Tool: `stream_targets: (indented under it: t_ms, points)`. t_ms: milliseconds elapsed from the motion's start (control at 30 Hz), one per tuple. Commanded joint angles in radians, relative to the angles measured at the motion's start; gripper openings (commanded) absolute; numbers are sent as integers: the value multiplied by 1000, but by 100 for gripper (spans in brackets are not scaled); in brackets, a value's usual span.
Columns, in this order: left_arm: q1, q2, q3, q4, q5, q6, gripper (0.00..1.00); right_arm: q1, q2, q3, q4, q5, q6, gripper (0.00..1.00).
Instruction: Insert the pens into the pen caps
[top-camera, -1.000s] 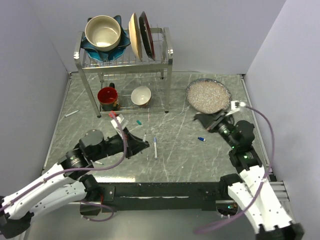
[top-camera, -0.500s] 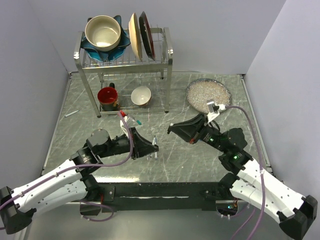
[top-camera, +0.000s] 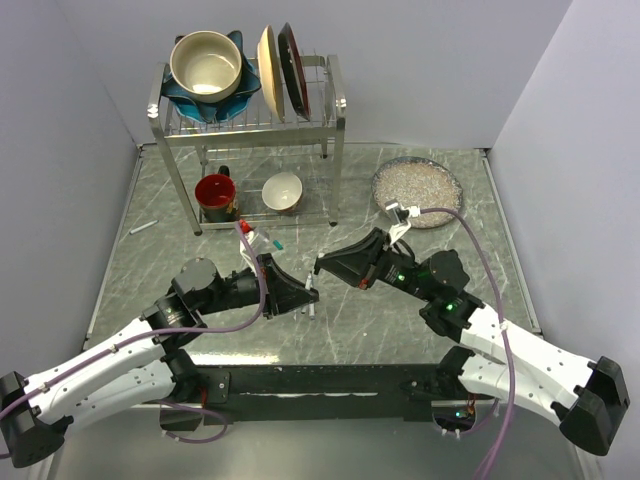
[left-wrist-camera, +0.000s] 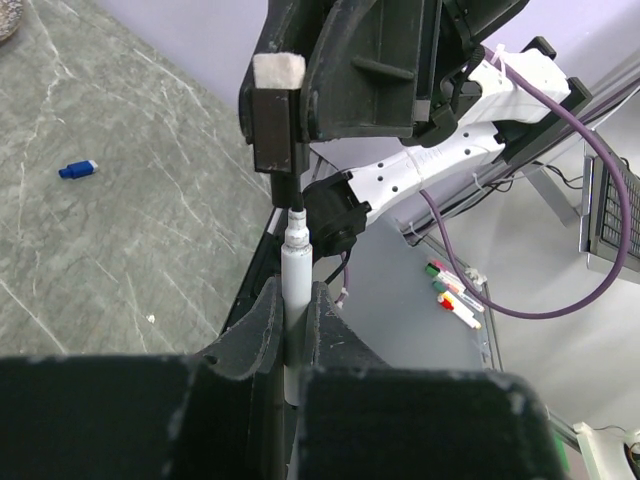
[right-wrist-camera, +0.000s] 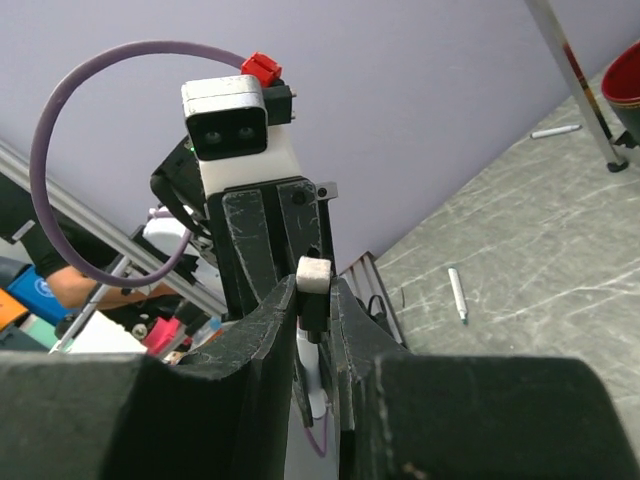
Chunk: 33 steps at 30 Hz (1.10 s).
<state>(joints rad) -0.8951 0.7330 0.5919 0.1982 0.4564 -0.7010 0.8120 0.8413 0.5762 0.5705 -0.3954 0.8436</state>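
Grey marbled worktop (top-camera: 400, 320) lies beneath. Above its near middle, the black-tipped pen (left-wrist-camera: 296, 275) stands pinched in the left pincer (left-wrist-camera: 295, 325), its tip at the mouth of the black cap (left-wrist-camera: 280, 150), which the right pincer (right-wrist-camera: 315, 300) is pinching. The cap is still being brought into line; next, I judge, a straight, aligned push.

Pen (left-wrist-camera: 297, 275) tip tiny, possibly black.

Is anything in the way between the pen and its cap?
No, nothing visible is in the way. The left gripper holds the pen, and the right gripper holds the black cap right at the pen's tip, not yet quite lined up with it.
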Motion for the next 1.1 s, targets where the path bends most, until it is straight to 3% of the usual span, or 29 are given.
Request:
stream_targets:
  t_ms: [0, 1067]
  points:
    - [1, -3, -7, 49, 22, -2, 1, 18, 12, 57, 78, 33, 9, 0]
    - [1, -29, -21, 21, 2, 11, 1, 55, 33, 74, 63, 55, 3, 0]
